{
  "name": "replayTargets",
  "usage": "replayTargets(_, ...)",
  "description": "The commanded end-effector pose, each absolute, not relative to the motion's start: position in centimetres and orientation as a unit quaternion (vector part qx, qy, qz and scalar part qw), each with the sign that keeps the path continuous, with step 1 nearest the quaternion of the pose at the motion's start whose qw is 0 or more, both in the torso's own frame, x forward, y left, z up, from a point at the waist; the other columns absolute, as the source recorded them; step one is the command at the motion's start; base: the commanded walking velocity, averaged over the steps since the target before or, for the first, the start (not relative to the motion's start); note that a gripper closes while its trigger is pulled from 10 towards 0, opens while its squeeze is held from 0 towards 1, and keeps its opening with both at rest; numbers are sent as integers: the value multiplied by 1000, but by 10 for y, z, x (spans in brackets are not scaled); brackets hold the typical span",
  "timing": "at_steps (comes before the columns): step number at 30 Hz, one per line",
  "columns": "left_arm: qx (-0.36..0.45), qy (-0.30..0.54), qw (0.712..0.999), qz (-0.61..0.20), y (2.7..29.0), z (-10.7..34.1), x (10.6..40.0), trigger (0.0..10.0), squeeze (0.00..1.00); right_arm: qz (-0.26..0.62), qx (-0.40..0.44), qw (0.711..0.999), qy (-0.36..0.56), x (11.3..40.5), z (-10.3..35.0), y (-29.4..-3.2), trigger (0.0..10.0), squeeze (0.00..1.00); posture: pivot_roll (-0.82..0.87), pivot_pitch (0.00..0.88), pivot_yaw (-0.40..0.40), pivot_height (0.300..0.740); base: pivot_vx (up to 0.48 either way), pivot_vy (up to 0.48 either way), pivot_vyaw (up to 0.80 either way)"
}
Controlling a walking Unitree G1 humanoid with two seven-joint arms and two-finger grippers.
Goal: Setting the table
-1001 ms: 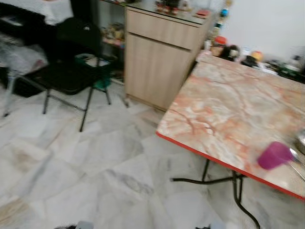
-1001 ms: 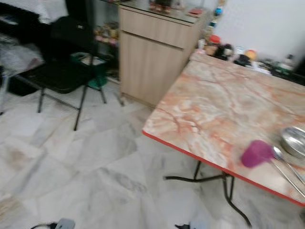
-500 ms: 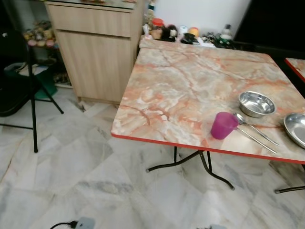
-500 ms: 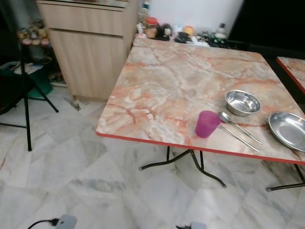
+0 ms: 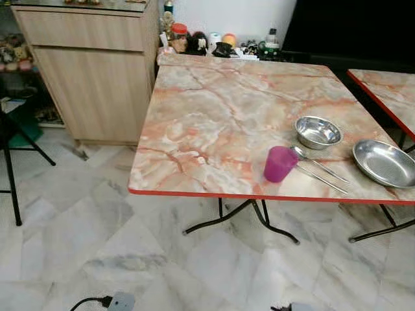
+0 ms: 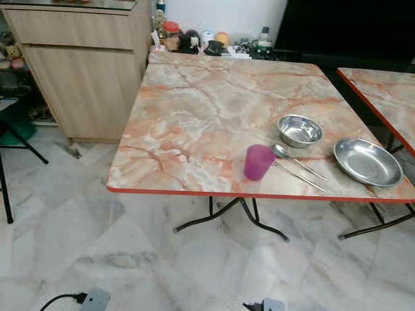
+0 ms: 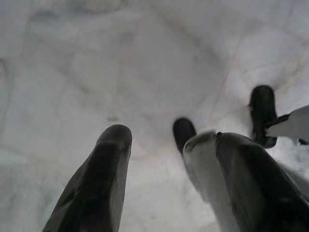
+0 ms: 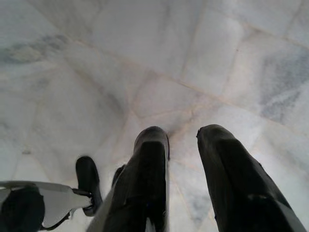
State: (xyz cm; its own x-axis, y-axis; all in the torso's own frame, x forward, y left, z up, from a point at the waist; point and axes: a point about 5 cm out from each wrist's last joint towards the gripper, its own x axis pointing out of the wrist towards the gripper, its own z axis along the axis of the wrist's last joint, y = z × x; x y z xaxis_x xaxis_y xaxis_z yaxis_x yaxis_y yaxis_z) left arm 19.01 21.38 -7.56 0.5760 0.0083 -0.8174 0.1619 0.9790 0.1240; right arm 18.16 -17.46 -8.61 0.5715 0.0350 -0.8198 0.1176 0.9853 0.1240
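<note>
A marble-patterned table [image 5: 214, 116] with a red edge stands ahead of me. Near its front right edge a purple cup [image 5: 280, 163] stands upright. Right beside the cup lie a spoon and a second slim steel utensil [image 5: 318, 170]. Behind them sits a small steel bowl [image 5: 318, 131], and a steel plate [image 5: 384, 163] rests at the far right. Both arms hang low over the marble floor, away from the table. My left gripper [image 7: 171, 137] is open and holds nothing. My right gripper [image 8: 182, 133] has its fingers apart with nothing between them.
A wooden cabinet [image 5: 84, 65] stands left of the table. Jars and small items [image 5: 214, 42] crowd the wall behind it. A second table [image 5: 389, 84] adjoins on the right. A folding chair leg [image 5: 10, 162] stands to the left.
The camera has swung to the right, so the table has come to the middle of the view and the plate shows whole. The cup, bowl and utensils have not moved on the table.
</note>
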Motion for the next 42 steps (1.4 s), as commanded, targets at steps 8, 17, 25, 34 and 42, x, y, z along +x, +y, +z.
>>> replayTargets(8,93,465,879,-50,210,-79,186,10000,0,-32,83,878,471,174,-89,-179,10000,0,93,119,-60,740,0,-430,0)
replayTargets(17,90,464,880,-50,209,-78,186,10000,0,-30,81,879,470,175,-89,-179,10000,0,99,102,-60,740,0,-480,0)
replayTargets(25,91,463,880,-53,208,-78,187,10000,0,-28,80,879,469,175,-89,-178,10000,0,104,81,-56,740,0,-480,0)
replayTargets(34,94,460,882,-52,211,-76,190,10000,0,-28,86,880,465,179,-88,-174,10000,0,112,79,-42,740,0,-480,0)
replayTargets(42,96,462,881,-45,215,-75,191,10000,0,-32,99,881,461,180,-87,-170,10000,0,116,94,-28,740,0,-257,0)
